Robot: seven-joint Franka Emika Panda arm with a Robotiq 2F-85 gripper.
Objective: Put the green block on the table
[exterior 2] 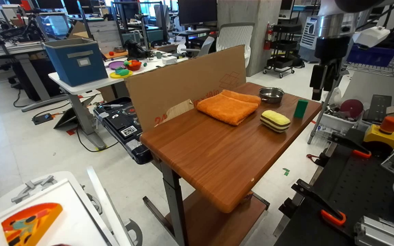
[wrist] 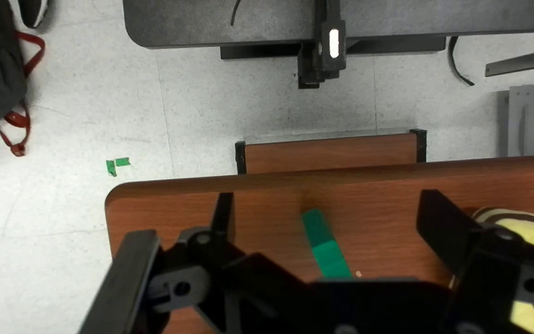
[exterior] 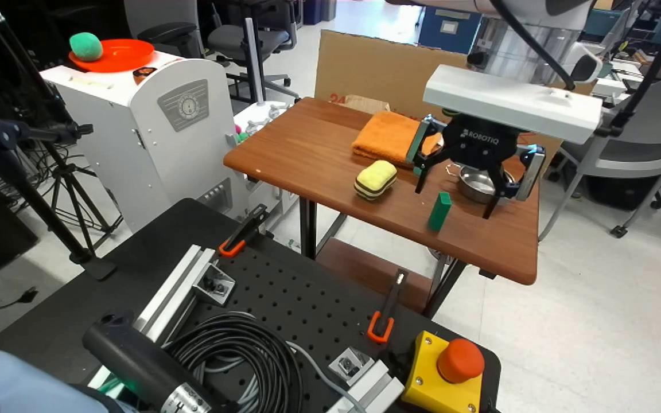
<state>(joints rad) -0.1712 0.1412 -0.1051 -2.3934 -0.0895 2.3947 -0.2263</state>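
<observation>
The dark-green block (exterior: pixel 440 211) stands upright on the reddish-brown table (exterior: pixel 307 143), close to the edge facing the black perforated board. It also stands there in an exterior view (exterior 2: pixel 300 108). My gripper (exterior: pixel 455 198) is open with nothing between its fingers and hangs above the table near the block, apart from it. It also shows side-on, higher than the block, in an exterior view (exterior 2: pixel 317 95). In the wrist view, the block (wrist: pixel 325 243) appears between the spread fingers (wrist: pixel 327 204), below them; its near end is hidden by the gripper body.
A yellow striped sponge-like block (exterior 2: pixel 275 121) lies beside the green block. A metal bowl (exterior 2: pixel 271 95) and a folded orange towel (exterior 2: pixel 229 106) are farther back. A cardboard sheet (exterior 2: pixel 186 83) stands along the back edge. The black perforated board (exterior: pixel 284 287) is in front.
</observation>
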